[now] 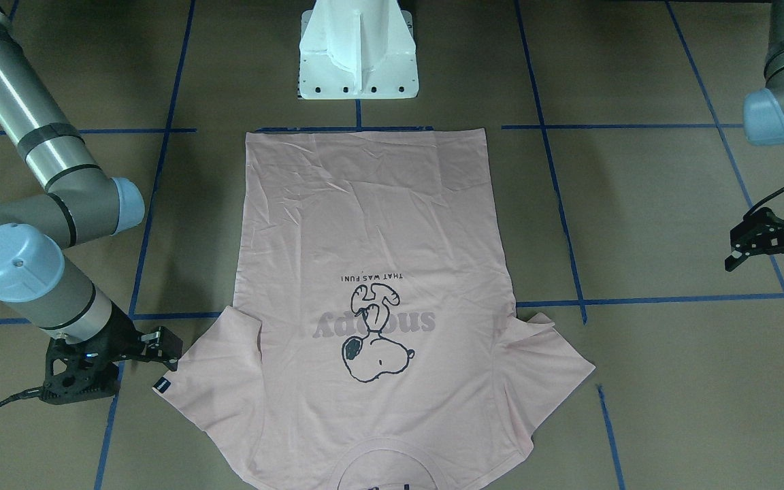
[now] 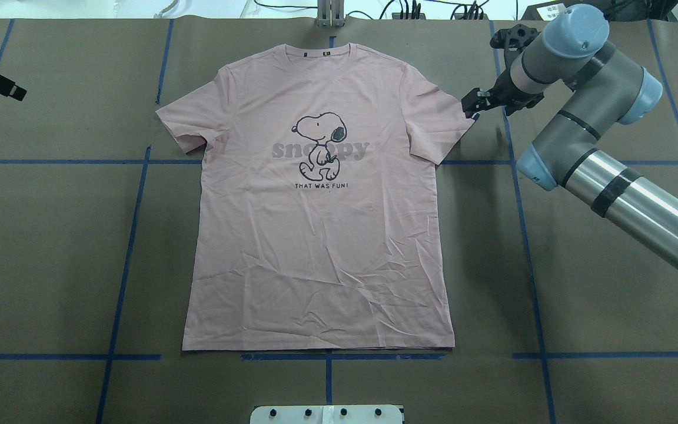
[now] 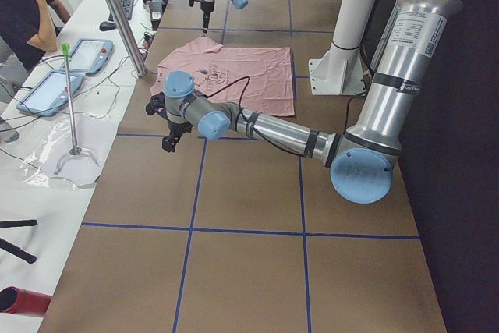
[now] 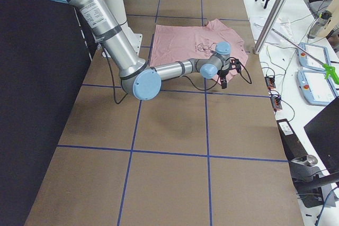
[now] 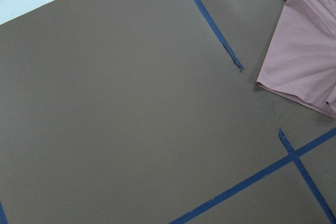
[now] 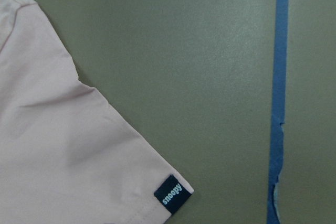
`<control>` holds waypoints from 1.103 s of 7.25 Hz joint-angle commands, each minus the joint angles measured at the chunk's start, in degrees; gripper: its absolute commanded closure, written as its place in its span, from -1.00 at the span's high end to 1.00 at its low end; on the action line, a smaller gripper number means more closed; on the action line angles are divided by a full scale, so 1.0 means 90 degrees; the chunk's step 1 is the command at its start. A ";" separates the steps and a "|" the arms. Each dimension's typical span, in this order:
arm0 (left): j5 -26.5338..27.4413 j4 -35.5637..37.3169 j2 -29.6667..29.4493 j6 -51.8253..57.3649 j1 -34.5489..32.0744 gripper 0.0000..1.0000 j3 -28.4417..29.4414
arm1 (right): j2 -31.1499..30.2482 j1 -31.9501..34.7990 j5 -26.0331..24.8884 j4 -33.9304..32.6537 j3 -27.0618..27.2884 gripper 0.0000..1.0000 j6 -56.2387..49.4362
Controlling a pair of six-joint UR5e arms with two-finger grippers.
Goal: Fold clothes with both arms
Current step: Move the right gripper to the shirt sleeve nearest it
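The pale pink T-shirt [image 1: 365, 238] [image 2: 315, 247] lies flat and face up on the brown table, with the dog print showing and the collar on the far side from the robot. My right gripper [image 1: 173, 350] hovers low just outside the sleeve that carries the small dark tag [image 1: 160, 386]. It looks open and empty [image 2: 469, 106]. The right wrist view shows that tag [image 6: 171, 193] and the sleeve corner. My left gripper [image 1: 770, 272] is open and empty. It hangs above bare table well outside the other sleeve [image 5: 310, 51].
The white pedestal base [image 1: 358, 61] stands just behind the shirt's hem. Blue tape lines [image 2: 133, 235] grid the table. A metal pole [image 3: 117, 13], tablets and a seated operator [image 3: 23, 13] are beyond the table's far edge.
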 commanded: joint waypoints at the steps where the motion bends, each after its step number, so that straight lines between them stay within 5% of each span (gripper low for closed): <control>1: -0.0003 -0.0072 -0.0004 -0.0035 0.0002 1.00 -0.0001 | 0.0352 -0.0162 -0.0277 0.0005 -0.0461 0.93 0.0029; 6: -0.0022 -0.0130 0.0055 0.0024 0.0002 1.00 -0.0021 | 0.0422 -0.0162 -0.0277 0.0015 -0.0590 0.82 0.0000; 8: -0.0042 -0.0130 0.0055 0.0024 0.0002 1.00 -0.0030 | 0.0452 -0.0152 -0.0277 0.0015 -0.0591 0.31 0.0009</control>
